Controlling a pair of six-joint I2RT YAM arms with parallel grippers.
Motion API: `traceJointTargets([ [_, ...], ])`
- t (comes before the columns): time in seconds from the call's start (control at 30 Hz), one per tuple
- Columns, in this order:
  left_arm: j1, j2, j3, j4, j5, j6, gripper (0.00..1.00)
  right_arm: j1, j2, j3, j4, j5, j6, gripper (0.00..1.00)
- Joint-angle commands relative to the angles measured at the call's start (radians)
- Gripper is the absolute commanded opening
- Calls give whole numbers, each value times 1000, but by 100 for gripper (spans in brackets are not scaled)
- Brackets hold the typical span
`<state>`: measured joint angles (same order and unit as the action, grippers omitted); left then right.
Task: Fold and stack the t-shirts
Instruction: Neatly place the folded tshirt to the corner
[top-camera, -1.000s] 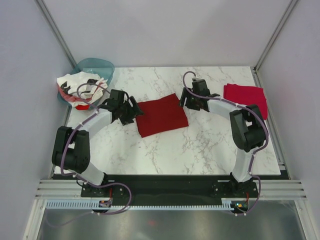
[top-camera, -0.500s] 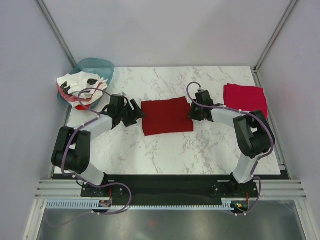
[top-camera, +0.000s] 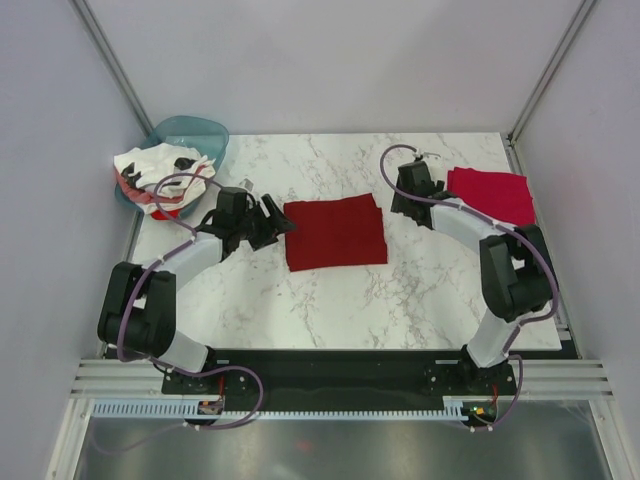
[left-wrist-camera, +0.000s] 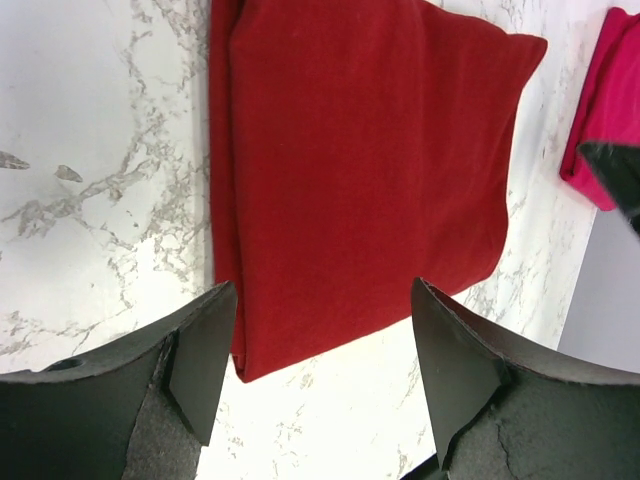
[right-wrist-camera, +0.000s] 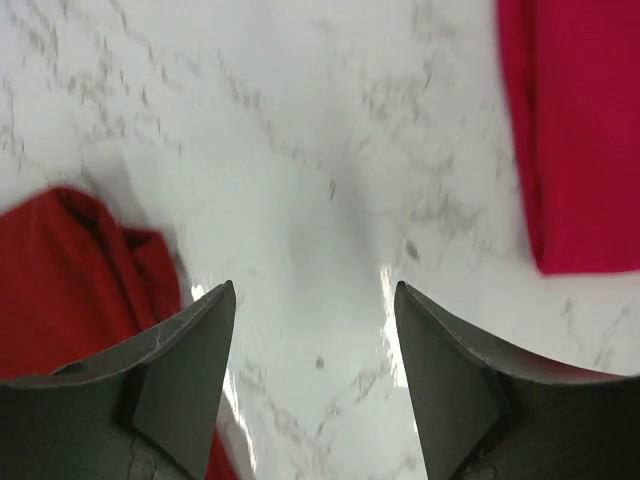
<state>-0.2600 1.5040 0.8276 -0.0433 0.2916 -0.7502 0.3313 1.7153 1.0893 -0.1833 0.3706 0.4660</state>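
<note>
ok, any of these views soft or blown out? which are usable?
Right wrist: blurred, the veins of the marble table smeared, the crimson-pink shirt soft at its edge, and a pale glare patch low in the middle. Left wrist: sharp, the maroon shirt crisp along its edges, no glare. Top external: in focus, even light, no strong shadows.

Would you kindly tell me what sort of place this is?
Probably a robotics lab cell: plain grey panels wall in a marble-patterned table, with left arm and right arm bolted at its near edge.
</note>
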Motion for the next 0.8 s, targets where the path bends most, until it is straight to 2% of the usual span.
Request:
traceJointTargets([
  [0.0, -7, -36, -8, 39, 41, -3, 78, -15, 107, 200, -98, 244, -142, 73],
  [0.03, -7, -36, -8, 39, 38, -1, 77, -20, 137, 298, -132, 278, -164, 72],
  [0.13, -7, -42, -5, 39, 30, 0, 77, -28, 260, 441, -220, 392, -200, 71],
  [0.27, -8, -53, -4, 39, 46, -9, 77, -35, 349, 566, -298, 516, -236, 79],
  [0.33, -8, -57, -8, 39, 49, -14, 77, -55, 394, 619, -317, 547, -247, 79],
  [0.5, -10, -61, -10, 39, 50, -15, 77, -107, 454, 659, -340, 536, -293, 73],
  [0.63, -12, -53, -8, 40, 47, -14, 77, -136, 506, 675, -349, 547, -305, 73],
  [0.77, -12, -42, -2, 39, 53, -14, 77, -159, 529, 672, -355, 470, -293, 73],
])
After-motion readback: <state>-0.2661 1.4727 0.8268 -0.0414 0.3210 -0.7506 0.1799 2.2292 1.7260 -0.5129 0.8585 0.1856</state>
